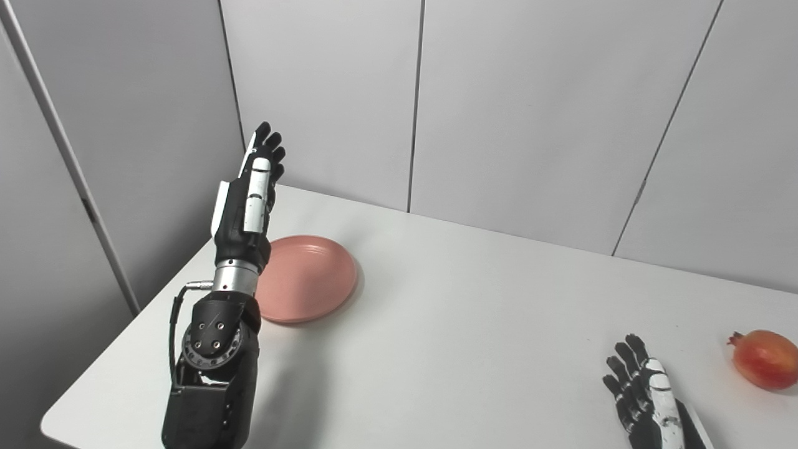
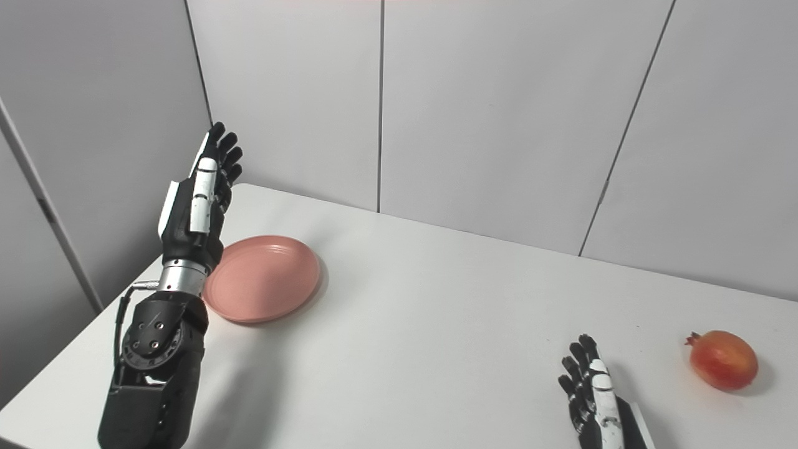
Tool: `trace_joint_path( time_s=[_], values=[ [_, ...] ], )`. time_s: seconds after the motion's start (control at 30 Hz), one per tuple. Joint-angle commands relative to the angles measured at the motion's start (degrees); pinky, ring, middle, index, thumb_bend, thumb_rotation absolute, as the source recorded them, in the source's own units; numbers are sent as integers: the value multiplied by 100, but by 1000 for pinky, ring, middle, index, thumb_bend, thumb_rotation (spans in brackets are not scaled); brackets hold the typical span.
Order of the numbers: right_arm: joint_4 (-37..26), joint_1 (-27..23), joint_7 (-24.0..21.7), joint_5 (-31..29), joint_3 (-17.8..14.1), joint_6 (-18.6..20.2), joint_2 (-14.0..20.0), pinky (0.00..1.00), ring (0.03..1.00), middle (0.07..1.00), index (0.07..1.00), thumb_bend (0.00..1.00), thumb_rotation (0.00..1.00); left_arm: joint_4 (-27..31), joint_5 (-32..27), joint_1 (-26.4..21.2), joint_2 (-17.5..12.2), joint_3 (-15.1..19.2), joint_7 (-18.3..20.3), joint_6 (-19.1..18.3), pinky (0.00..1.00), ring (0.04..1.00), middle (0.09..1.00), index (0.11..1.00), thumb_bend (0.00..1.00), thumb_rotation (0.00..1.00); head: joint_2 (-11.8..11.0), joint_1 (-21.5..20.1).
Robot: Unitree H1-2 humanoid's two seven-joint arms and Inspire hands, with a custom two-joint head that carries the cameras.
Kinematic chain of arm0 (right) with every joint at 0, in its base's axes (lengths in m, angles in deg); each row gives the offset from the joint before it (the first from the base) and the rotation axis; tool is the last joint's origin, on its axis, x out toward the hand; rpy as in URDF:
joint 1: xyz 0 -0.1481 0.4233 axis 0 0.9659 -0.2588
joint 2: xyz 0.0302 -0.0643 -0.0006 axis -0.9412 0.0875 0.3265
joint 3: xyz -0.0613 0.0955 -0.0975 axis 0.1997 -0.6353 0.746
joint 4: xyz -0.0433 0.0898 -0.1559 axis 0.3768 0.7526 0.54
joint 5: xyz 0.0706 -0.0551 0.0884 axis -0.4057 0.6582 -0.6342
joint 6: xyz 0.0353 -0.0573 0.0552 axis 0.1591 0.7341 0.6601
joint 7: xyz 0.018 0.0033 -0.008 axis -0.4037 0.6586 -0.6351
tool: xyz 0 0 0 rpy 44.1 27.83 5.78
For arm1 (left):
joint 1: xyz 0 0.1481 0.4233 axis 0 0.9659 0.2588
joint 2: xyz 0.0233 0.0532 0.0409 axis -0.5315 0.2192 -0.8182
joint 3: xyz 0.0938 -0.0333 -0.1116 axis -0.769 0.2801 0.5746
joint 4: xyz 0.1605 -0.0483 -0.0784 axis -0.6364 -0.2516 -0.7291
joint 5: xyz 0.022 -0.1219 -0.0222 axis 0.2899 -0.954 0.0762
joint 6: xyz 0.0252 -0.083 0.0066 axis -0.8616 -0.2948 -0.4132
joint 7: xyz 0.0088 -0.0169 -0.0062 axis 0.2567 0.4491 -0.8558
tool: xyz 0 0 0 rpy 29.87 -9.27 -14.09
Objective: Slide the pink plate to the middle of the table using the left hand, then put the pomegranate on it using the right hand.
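Beside the pink plate (image 1: 307, 276), the left hand (image 1: 248, 193) stands upright, fingers extended.

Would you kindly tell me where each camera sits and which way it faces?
Left eye view: on the head, looking down at the white table; left robot hand raised beside the pink plate, right robot hand low.
Right eye view: beside it, same direction, both arms showing.
Shared: plate, pomegranate, both hands open.

Pink plate (image 2: 265, 280) matt, smooth; pomegranate (image 2: 723, 360) glossy skin; table (image 2: 449, 324) smooth white, slight sheen.
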Motion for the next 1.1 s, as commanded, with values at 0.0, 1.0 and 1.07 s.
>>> trace_joint_path(
  time_s=[0.0, 1.0, 1.07],
  values=[
    [-204, -168, -28, -67, -18, 21, 2, 1000, 1000, 1000, 1000, 162, 1000, 109, -89, -287, -178, 85, -87, 62, 966, 956, 956, 940, 415, 1000, 5, 8],
    [-306, -175, 13, -153, -60, 223, 38, 1000, 1000, 1000, 1000, 135, 1000, -1086, -1187, -226, -721, 682, -1, 31, 1000, 984, 978, 955, 365, 1000, 3, 147],
    [-304, -178, -2, -172, -62, 215, 41, 1000, 1000, 1000, 1000, 136, 1000, -1164, -1149, -222, -747, 697, -51, 36, 1000, 980, 972, 948, 357, 1000, 6, 151]
  ],
)
